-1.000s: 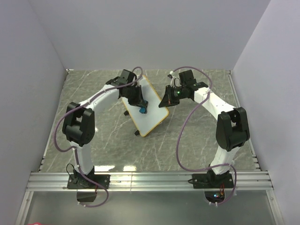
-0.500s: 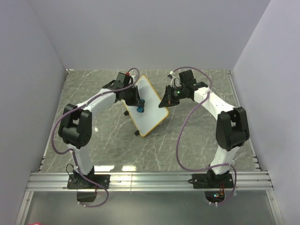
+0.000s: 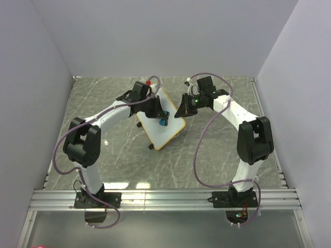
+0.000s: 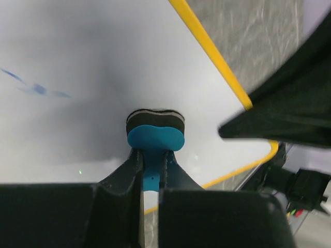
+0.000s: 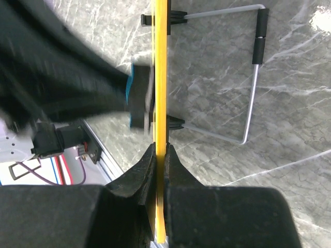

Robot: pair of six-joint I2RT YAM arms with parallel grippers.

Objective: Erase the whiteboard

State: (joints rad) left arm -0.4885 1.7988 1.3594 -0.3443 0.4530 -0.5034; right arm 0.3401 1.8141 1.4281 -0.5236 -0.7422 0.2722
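Past the rail where both arms are bolted, the whiteboard stands propped on edge near the middle of the table, its white face turned towards the left arm.

The left gripper has its jaws closed tightly on the thin blue handle of the eraser. In the left wrist view the left gripper pinches that handle with no gap showing, and the eraser has its dark pad flat against the whiteboard, towards the yellow-framed corner. A few faint blue marks lie on the white face well to the left of the pad.

The right gripper meets the board's right edge. Its wrist view looks along the frame edge-on: the right gripper has its jaws nearly together, clamping the yellow rim of the whiteboard. The eraser touches the face on the left side of that rim, with the blurred left gripper behind it. On the other side a black foot sticks out beside the frame, and a wire stand runs from the back of the board onto the marbled table.
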